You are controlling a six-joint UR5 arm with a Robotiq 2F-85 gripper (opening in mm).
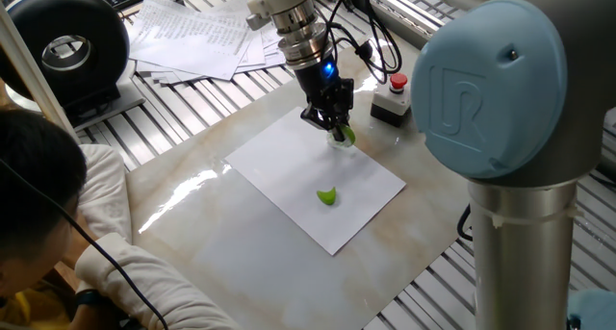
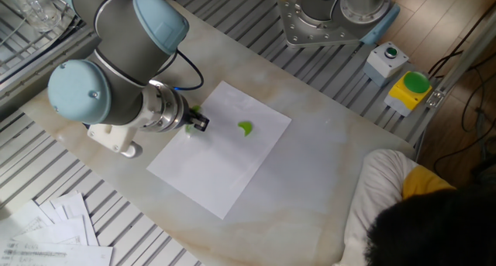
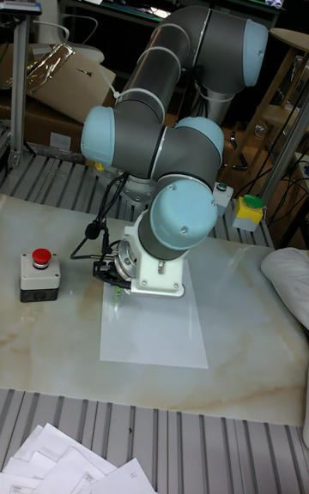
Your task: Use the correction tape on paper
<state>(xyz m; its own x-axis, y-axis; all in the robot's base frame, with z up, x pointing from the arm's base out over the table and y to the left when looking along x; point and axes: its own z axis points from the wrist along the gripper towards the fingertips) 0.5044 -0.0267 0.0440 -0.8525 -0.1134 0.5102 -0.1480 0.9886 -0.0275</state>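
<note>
Half of the work seems done: the gripper holds the green correction tape clamped between its jaws, tip down on the paper near its far edge, and the stroke over the sheet seems only started.

A pale marble-patterned table top sits over a frame of metal slats. The white paper lies flat on it, turned at an angle. Just beyond the paper's far corner stands a small box with a red button. Well beyond the paper, a fanned stack of printed sheets rests on the slats.
</note>
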